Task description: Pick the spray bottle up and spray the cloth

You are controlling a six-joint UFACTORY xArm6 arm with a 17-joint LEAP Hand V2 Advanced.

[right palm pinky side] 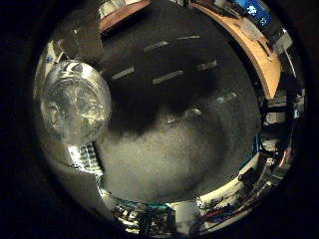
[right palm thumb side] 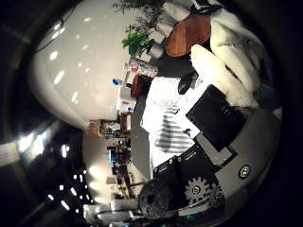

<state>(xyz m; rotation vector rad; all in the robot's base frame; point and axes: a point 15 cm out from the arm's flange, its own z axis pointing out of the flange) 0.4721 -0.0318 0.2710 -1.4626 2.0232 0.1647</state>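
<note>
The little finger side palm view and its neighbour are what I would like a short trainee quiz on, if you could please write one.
1. True or false: the clear bottle fills the whole little finger side palm view.
2. What lies beyond the bottle in that view?
A. a dark grey speckled surface
B. red tiles
C. green grass
3. Fill in: in the thumb side palm view, the green, leafy thing beyond the hand is a ___.

Key
1. False: it takes up only one side of the view.
2. A
3. plant
</note>
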